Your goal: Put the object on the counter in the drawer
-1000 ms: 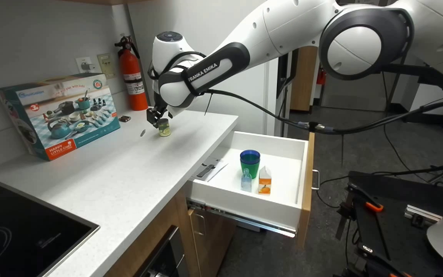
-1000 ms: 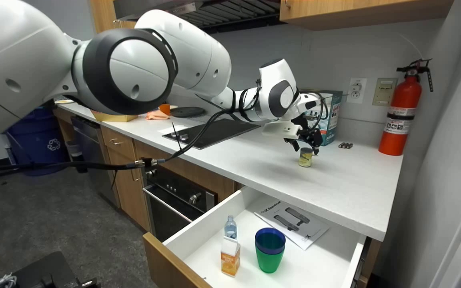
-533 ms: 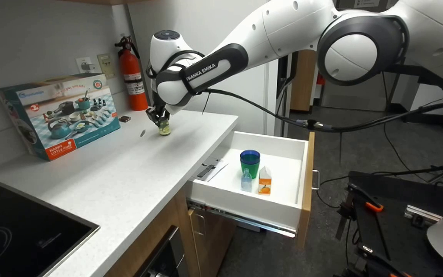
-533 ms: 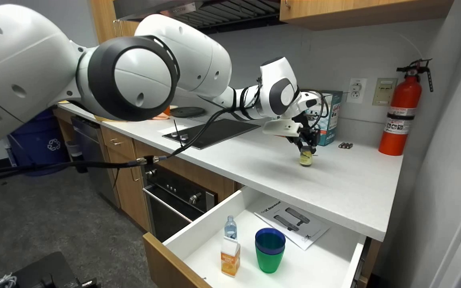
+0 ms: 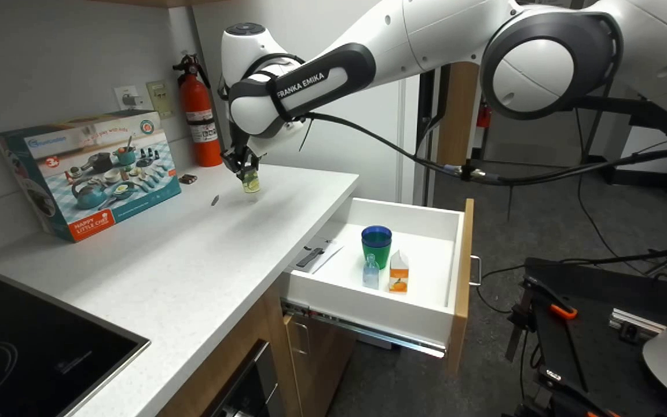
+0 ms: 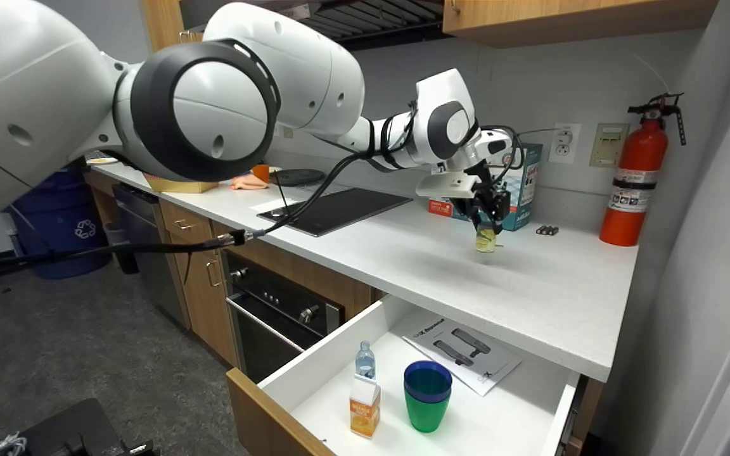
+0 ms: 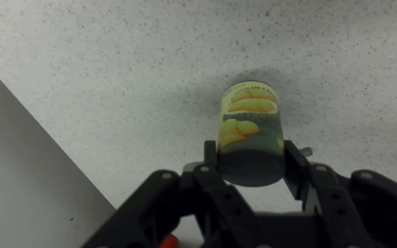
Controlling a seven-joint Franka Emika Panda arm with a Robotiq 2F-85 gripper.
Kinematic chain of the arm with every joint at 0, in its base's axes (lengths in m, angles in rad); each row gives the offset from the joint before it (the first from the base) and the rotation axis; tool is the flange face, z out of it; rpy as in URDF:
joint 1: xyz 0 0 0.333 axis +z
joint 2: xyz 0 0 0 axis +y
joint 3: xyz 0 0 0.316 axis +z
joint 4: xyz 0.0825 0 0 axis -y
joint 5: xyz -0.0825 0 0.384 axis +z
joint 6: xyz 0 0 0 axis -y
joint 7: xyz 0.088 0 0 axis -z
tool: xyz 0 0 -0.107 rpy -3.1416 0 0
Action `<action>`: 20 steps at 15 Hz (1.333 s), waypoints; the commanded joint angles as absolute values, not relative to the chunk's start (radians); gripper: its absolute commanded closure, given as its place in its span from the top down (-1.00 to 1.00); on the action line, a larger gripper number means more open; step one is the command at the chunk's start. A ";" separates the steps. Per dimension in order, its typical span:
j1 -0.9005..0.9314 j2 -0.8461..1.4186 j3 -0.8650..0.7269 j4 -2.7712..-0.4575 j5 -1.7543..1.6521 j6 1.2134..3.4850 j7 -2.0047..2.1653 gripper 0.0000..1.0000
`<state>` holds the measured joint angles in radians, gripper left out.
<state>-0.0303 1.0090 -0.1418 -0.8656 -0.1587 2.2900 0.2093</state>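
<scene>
Small yellow-green can (image 7: 252, 134) rose off the counter (image 5: 194, 249) since half a second earlier — hung just above it, jaws pinching both sides near its upper end. Probably light, stiff, smooth-sided — a hold nearer mid-body seemed steadier.
</scene>
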 commanded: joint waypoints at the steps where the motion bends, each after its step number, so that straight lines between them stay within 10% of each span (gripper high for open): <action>1: -0.013 0.955 -0.138 -0.893 -0.137 2.238 0.233 -0.54; 9: 0.017 0.845 -0.132 -0.994 -0.145 2.259 0.230 -0.54; 10: 0.014 0.890 -0.139 -0.935 -0.153 2.253 0.224 -0.04; 18: 0.016 0.874 -0.138 -0.961 -0.154 2.255 0.224 -0.04; 19: 0.017 0.874 -0.136 -0.960 -0.151 2.253 0.226 -0.54; 20: 0.020 0.871 -0.139 -0.965 -0.154 2.249 0.230 -0.54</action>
